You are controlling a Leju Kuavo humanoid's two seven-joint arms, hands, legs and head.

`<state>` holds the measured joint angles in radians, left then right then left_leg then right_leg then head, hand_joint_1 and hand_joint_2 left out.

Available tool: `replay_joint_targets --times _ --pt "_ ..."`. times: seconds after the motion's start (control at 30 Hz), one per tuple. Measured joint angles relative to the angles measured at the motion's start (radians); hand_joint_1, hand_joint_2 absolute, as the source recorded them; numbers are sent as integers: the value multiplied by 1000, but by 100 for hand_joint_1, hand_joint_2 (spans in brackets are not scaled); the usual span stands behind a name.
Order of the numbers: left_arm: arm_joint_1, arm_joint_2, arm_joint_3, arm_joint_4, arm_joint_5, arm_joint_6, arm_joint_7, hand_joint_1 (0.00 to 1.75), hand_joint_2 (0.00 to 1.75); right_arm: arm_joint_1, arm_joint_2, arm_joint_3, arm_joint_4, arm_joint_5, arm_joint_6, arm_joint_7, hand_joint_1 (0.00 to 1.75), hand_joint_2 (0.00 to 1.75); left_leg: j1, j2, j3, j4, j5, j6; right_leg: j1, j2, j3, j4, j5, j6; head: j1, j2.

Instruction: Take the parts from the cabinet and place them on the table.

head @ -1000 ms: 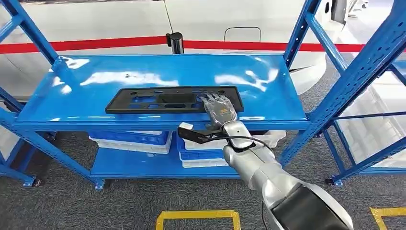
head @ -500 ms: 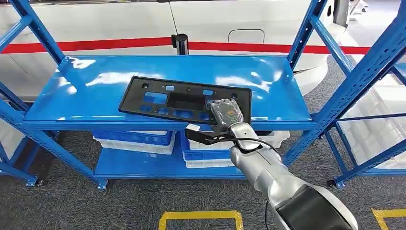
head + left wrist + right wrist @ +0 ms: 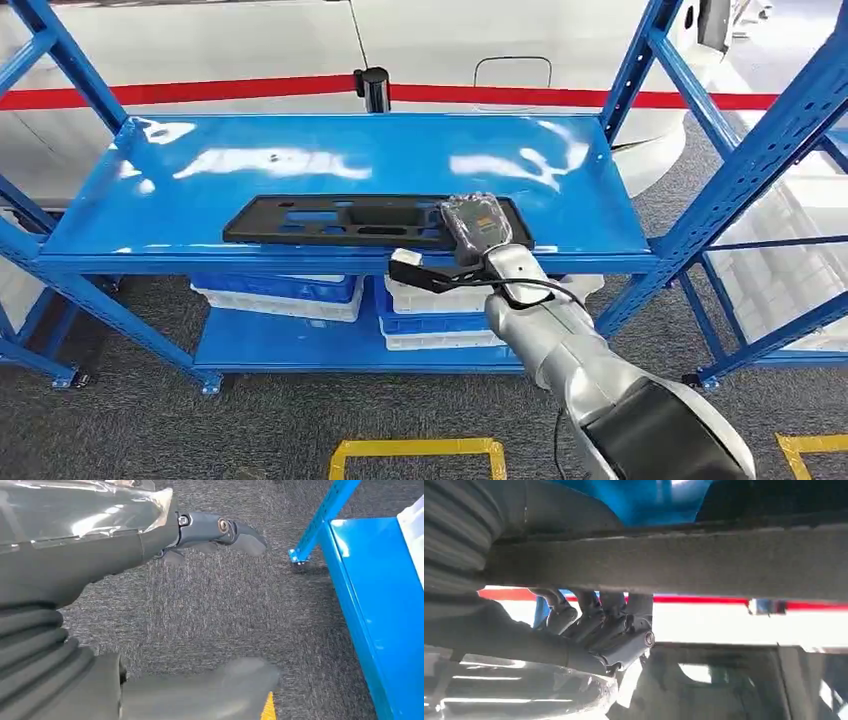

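Hanging at the robot's side, left robot hand [image 3: 150, 545] points at grey carpet [image 3: 210, 615]; fingers apart, nothing in them. A blue rack foot [image 3: 300, 557] and the edge of a low blue shelf [image 3: 380, 620] lie beyond it.

Head view, left to right:
- Blue rack post [image 3: 60, 60] rising at the far left.
- Top shelf [image 3: 300, 150] of the cabinet, glossy blue, with glare patches.
- Black plate [image 3: 340, 220], long and flat with cut-outs, lying along the shelf's front edge, its left end on the shelf.
- Right robot hand [image 3: 478, 225] gripping the plate's right end, fingers over the top. Wrist view: fingers [image 3: 594, 620] curled around the plate's edge [image 3: 674, 560].
- Silver right arm [image 3: 570, 360] coming in from lower right.
- White and blue bins [image 3: 290, 292] stacked on the lower shelf, below the plate.
- Red barrier belt in front of a white car behind the cabinet; black post [image 3: 372, 88] in front of it.
- Yellow floor tape [image 3: 415, 455] below.
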<state>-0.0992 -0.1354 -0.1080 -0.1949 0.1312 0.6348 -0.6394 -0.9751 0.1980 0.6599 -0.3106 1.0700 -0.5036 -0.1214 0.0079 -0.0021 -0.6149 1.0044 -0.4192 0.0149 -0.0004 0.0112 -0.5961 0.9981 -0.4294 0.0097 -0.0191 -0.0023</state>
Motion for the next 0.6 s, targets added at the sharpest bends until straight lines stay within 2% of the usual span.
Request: replay_joint_targets --times 0.13,0.17,0.2,0.33,0.47,0.6 --pt "1 0 2 0 1 7 -1 0 175 -50 2 -36 -38 -35 -18 -83 164 175 2 -1 -1 0 0 -1 0 -1 -2 0 0 0 0 0" --pt "2 0 2 0 2 8 -1 0 0 -63 1 -42 -48 -40 -18 -99 164 175 2 -1 -1 0 0 -1 0 -1 -2 0 0 0 0 0" --pt "2 0 3 0 2 8 -1 0 175 -82 2 -49 -64 -50 -18 -117 164 175 2 -1 -1 0 0 -1 0 -1 -2 0 0 0 0 0" --pt "6 0 8 1 2 8 -13 0 175 -123 -4 -67 -138 -72 -17 -150 166 175 2 -1 -1 0 0 -1 0 -1 -2 0 0 0 0 0" --pt "14 0 18 1 -6 10 -16 0 175 -132 -33 -84 -238 -87 -5 -151 162 175 2 -1 -1 0 0 -1 0 -1 -2 0 -1 -1 0 0" --pt "17 0 30 2 -23 10 -16 0 175 -132 -69 -87 -322 -89 22 -142 166 175 2 -1 -2 0 0 -1 0 -1 -2 0 -1 -1 0 0"
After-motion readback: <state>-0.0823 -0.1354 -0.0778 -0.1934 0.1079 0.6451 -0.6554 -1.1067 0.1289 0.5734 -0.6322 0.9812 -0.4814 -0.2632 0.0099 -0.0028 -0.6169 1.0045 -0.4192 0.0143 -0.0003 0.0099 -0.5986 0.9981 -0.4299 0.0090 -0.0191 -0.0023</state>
